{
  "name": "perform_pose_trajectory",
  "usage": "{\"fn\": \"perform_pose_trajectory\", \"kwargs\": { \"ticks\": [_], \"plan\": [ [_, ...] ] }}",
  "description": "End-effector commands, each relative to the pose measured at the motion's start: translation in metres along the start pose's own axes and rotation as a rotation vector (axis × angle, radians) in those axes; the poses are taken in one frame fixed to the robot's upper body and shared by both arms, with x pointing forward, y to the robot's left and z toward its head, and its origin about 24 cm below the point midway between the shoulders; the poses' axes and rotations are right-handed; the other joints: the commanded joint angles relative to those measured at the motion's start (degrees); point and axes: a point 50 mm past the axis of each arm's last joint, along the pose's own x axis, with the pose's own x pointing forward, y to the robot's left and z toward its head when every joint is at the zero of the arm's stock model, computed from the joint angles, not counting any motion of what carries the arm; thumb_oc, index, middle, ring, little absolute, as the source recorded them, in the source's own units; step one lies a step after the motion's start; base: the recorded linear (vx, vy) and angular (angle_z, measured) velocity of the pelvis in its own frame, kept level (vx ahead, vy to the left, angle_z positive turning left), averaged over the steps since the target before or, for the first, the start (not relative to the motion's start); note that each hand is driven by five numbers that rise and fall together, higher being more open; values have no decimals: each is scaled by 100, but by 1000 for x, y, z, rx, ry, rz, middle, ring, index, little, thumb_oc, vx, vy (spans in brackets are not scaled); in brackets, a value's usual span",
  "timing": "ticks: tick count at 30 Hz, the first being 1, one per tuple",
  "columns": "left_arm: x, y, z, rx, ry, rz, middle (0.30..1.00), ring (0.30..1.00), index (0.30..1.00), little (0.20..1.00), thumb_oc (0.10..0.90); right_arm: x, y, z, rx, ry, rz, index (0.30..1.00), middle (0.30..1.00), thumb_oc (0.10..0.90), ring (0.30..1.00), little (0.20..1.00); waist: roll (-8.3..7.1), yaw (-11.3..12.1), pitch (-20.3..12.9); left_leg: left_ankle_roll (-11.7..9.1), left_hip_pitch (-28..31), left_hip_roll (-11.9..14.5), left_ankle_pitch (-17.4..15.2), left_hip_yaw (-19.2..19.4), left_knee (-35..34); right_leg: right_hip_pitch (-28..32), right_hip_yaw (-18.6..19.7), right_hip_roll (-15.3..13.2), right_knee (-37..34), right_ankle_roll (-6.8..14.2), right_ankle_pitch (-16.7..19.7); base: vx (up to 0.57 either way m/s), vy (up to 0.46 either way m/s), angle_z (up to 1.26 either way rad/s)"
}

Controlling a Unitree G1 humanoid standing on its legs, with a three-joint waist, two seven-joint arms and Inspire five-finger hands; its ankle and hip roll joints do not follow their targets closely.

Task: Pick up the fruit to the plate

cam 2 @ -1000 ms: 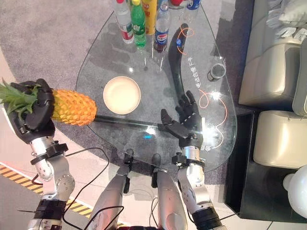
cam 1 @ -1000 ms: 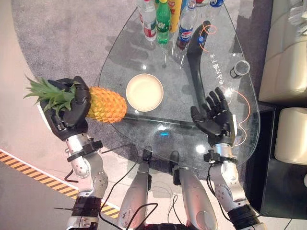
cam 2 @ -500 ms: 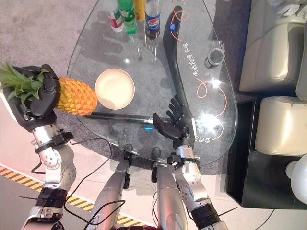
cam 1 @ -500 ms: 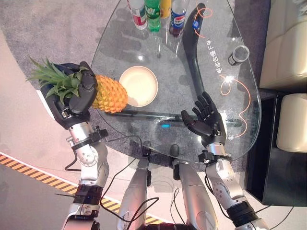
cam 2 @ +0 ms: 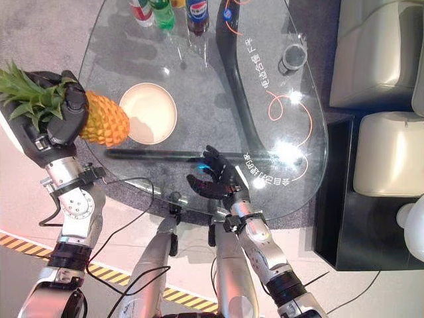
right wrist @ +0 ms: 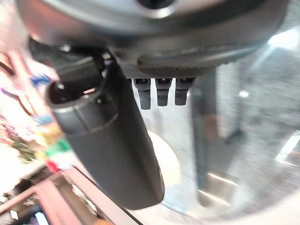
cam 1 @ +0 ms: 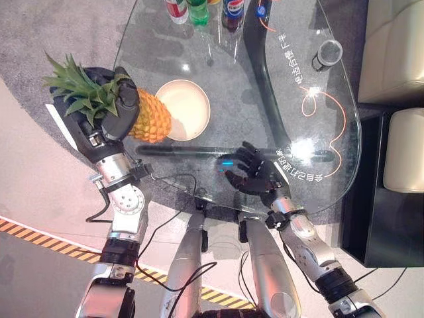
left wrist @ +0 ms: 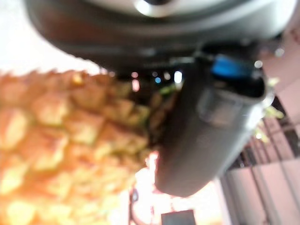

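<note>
While the left hand (cam 1: pixel 106 122) has its fingers wrapped round the pineapple (cam 1: pixel 149 117) at the leafy end, fruit is up off the glass table (cam 1: pixel 331 159), its base over the plate's (cam 1: pixel 189 109) near rim. Right hand (cam 1: pixel 255 175) hovers over table's near edge, fingers loose, holding nothing. Bottles (cam 1: pixel 199 8) at far end.

One orange-yellow pineapple with a green leafy crown (cam 1: pixel 147 116). One round cream-coloured plate (cam 1: pixel 185 109) on one clear glass surface (cam 1: pixel 318 152). At the far edge stand what look like three plastic bottles, cut off by the frame so the count may be short: a red-labelled one (cam 1: pixel 175 9), a green one (cam 1: pixel 197 10) and a dark one with a blue label (cam 1: pixel 231 9). One small dark cylindrical can (cam 1: pixel 326 54). Two dark robot hands: left hand (cam 1: pixel 109 119), right hand (cam 1: pixel 252 177).
</note>
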Motion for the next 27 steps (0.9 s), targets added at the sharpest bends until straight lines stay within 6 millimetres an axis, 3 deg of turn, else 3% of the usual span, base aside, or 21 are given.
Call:
{"fn": "perform_pose_trajectory", "kwargs": {
  "ticks": [1, 10, 27],
  "plan": [
    [33, -11, 49, -110, -347, -25, 300, 300, 300, 200, 100, 2, 22, 16, 34, -72, 156, 900, 900, 800, 900, 900, -64, -115, -158, 133, -303, -229, -312, 344, 629, 86, 225, -14, -917, 329, 719, -3, 57, -4],
    [51, -25, 53, -56, -428, -9, 300, 300, 300, 200, 100, 4, 20, 3, -52, 51, 222, 900, 900, 800, 900, 900, -123, -216, -158, 115, -730, -233, -424, 427, 850, -382, 285, -3, -814, 360, 763, -1, 48, -7],
    [77, -37, 54, -63, -476, 70, 300, 300, 300, 200, 100, 7, 18, 6, -100, 70, 251, 900, 900, 800, 900, 900, -226, -419, -158, 70, -1459, -227, -470, 446, 1125, -1203, 387, 40, -710, 419, 905, 0, 45, -6]
  ]
}}
